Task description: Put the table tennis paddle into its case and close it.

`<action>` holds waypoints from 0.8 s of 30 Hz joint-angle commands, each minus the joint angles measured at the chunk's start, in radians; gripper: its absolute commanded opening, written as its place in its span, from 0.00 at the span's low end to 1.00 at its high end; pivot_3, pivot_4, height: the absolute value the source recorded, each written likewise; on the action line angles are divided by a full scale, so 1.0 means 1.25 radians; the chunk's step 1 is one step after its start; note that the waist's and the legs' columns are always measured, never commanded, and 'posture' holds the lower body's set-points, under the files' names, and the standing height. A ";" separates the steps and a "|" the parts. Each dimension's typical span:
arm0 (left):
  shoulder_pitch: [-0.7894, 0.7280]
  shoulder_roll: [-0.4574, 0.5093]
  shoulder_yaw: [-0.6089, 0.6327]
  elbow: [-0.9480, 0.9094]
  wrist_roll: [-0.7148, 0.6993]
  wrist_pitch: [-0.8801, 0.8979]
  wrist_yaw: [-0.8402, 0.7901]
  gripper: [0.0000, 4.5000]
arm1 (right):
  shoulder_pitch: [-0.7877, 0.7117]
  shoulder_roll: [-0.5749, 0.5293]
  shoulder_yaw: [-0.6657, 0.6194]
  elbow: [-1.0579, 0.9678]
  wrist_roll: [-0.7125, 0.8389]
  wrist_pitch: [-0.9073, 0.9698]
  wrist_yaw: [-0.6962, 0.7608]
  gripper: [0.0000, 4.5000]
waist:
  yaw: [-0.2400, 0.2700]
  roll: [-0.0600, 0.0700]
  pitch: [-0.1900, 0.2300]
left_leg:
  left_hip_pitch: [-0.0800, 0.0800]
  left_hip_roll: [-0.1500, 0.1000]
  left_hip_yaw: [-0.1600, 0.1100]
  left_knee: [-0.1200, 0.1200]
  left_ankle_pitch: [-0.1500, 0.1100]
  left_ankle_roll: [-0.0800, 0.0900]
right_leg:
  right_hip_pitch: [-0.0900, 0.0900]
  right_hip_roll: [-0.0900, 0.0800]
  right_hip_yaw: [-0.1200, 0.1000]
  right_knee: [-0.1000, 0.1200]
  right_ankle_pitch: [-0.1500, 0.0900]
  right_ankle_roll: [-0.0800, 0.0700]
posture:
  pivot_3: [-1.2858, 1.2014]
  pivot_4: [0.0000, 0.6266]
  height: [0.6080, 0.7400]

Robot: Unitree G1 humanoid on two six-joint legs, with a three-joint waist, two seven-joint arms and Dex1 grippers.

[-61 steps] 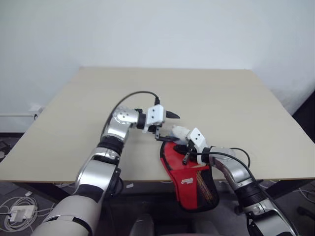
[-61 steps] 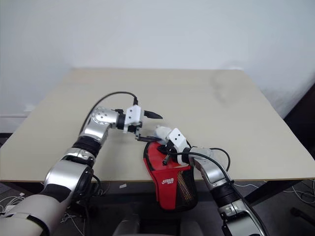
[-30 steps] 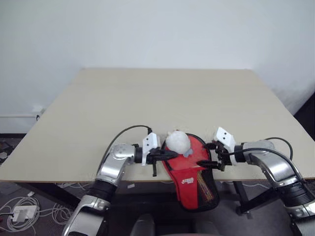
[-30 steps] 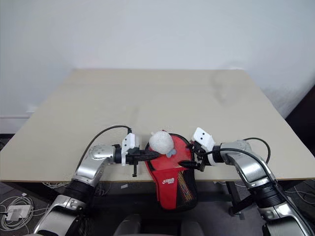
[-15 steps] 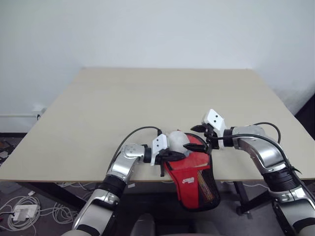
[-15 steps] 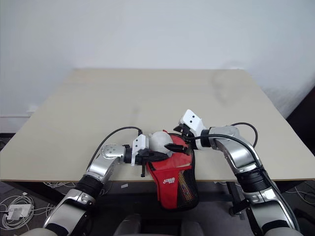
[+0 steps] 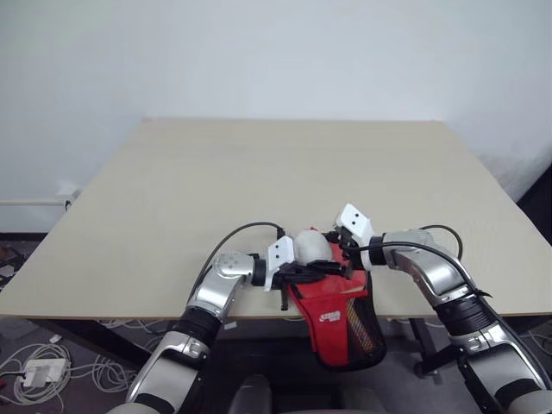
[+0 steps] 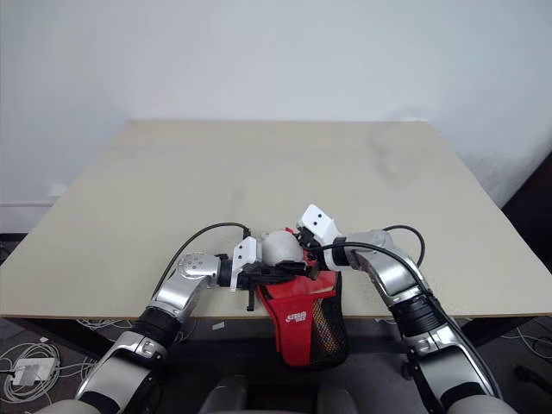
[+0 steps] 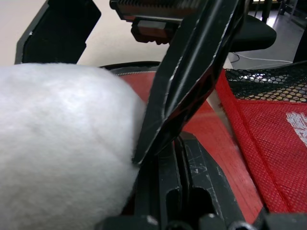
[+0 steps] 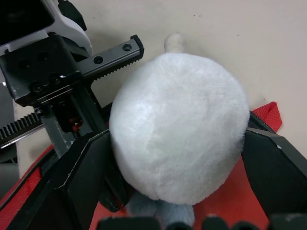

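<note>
Desk (image 7: 172,181): pale wood, spans the middle of the head views.
Case (image 7: 338,315): red with black mesh, lower centre, round end on the desk's near edge, narrow end hanging over it.
White fluffy lump (image 7: 312,247): sits on the case's round end.
Left gripper (image 7: 321,270): fingers pressed together, lying on the case, touching the lump.
Right gripper (image 10: 182,191): fingers spread wide on either side of the lump.
Paddle: cannot be made out.
</note>
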State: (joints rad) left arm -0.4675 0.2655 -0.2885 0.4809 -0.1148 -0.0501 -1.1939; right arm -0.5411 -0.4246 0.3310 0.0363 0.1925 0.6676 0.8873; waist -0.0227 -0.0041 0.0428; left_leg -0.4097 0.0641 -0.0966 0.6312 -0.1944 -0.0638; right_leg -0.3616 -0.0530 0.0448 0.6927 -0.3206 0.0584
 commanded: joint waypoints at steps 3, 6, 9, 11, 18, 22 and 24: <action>-0.004 -0.004 -0.006 -0.028 -0.001 -0.006 0.001 0.00 | -0.028 0.020 -0.002 0.025 -0.016 -0.020 -0.015 0.80 | 0.000 0.000 0.000 | 0.000 0.000 0.000 0.000 0.000 0.000 | 0.000 0.000 0.000 0.000 0.000 0.000 | 0.52 0.00 0.57; -0.005 -0.004 -0.007 -0.027 -0.001 -0.006 0.000 0.00 | -0.026 0.025 -0.001 0.029 -0.019 -0.023 -0.016 0.56 | 0.000 0.000 0.000 | 0.000 0.000 0.000 0.000 0.000 0.000 | 0.000 0.000 0.000 0.000 0.000 0.000 | 0.52 0.00 0.57; -0.006 -0.004 -0.007 -0.024 -0.001 -0.007 0.000 0.00 | -0.026 0.028 -0.003 0.030 -0.020 -0.022 -0.016 0.34 | 0.000 0.000 0.000 | 0.000 0.000 0.000 0.000 0.000 0.000 | 0.000 0.000 0.000 0.000 0.000 0.000 | 0.52 0.00 0.57; -0.009 -0.005 -0.006 -0.023 -0.002 -0.005 0.000 0.00 | -0.033 0.031 -0.008 0.029 -0.014 -0.017 -0.013 0.21 | 0.000 0.000 0.000 | 0.000 0.000 0.000 0.000 0.000 0.000 | 0.000 0.000 0.000 0.000 0.000 0.000 | 0.52 0.00 0.57; -0.027 -0.003 0.001 -0.022 -0.004 0.005 0.003 0.00 | -0.091 0.045 -0.017 0.073 -0.020 -0.033 -0.013 0.03 | 0.000 0.001 0.000 | 0.000 0.000 0.000 0.000 0.000 0.000 | 0.000 0.000 0.000 0.000 0.000 0.000 | 0.52 0.00 0.57; -0.038 -0.008 0.001 -0.023 -0.003 0.009 0.007 0.00 | -0.124 0.061 -0.017 0.112 -0.026 -0.049 -0.012 0.03 | 0.000 0.001 0.000 | -0.001 0.000 0.000 0.000 0.000 0.000 | -0.001 0.000 0.000 0.000 0.000 0.000 | 0.52 0.00 0.57; -0.043 -0.011 0.000 -0.025 -0.003 0.014 0.010 0.00 | -0.141 0.069 -0.015 0.136 -0.030 -0.059 -0.011 0.03 | 0.000 0.001 0.000 | -0.001 0.000 0.000 0.000 0.000 0.000 | -0.001 0.000 0.000 0.000 0.000 0.000 | 0.52 0.00 0.57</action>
State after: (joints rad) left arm -0.4865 0.2616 -0.2908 0.4766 -0.1147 -0.0327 -1.1888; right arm -0.6778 -0.3446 0.3343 0.1994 0.1563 0.6211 0.8734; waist -0.0228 -0.0030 0.0434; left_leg -0.4106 0.0641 -0.0966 0.6309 -0.1943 -0.0638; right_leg -0.3627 -0.0529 0.0449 0.6931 -0.3205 0.0583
